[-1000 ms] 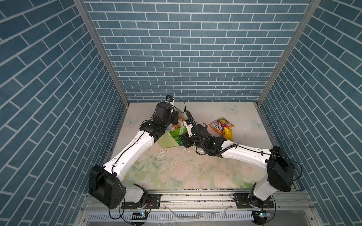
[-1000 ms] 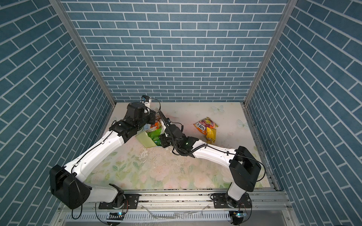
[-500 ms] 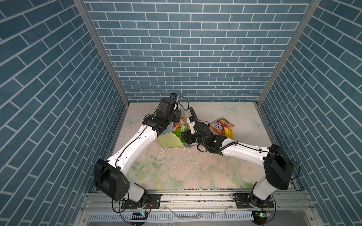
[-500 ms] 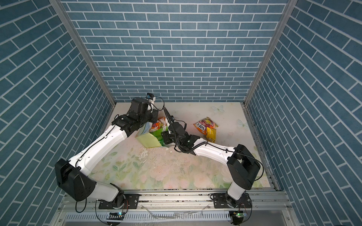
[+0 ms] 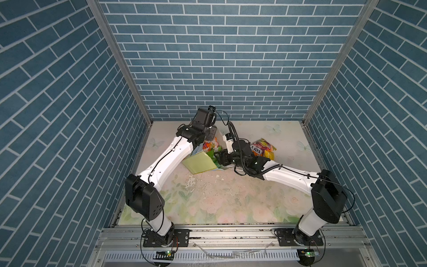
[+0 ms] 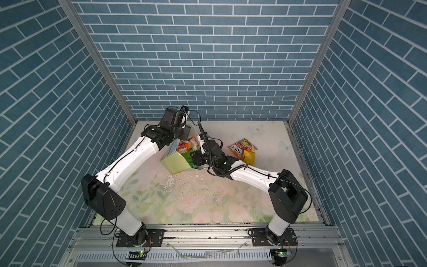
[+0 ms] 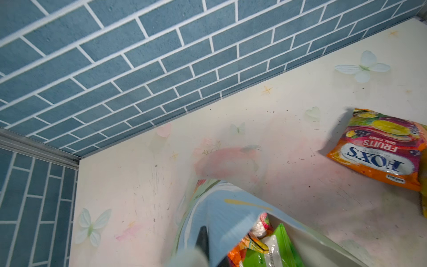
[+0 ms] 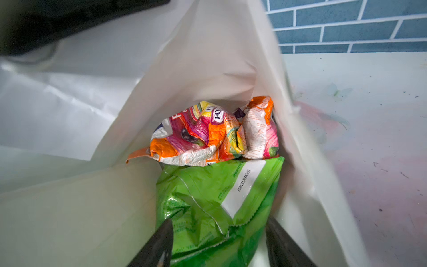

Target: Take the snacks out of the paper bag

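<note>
The paper bag (image 5: 199, 163) (image 6: 175, 163) lies tipped in the middle of the table in both top views, pale yellow-green side up. My left gripper (image 7: 208, 254) is shut on its painted blue rim (image 7: 221, 215). My right gripper (image 8: 219, 231) (image 5: 217, 157) is open inside the white bag mouth (image 8: 196, 57). A bright green packet (image 8: 208, 191) lies between its fingers. Behind that sit an orange-pink FOX'S packet (image 8: 194, 136) and another orange packet (image 8: 258, 131). Outside the bag, to its right, lie a FOX'S packet (image 5: 262, 146) (image 7: 379, 150) and a yellow packet (image 5: 269, 156).
Blue brick walls (image 5: 221, 69) close in the back and both sides. The floral table top (image 5: 219, 198) has a worn patch in front of the bag. A metal rail (image 5: 231, 233) with both arm bases runs along the front edge.
My right gripper's jaws have spread wider inside the bag mouth. My left arm has shifted toward the back wall, keeping its hold on the bag rim.
</note>
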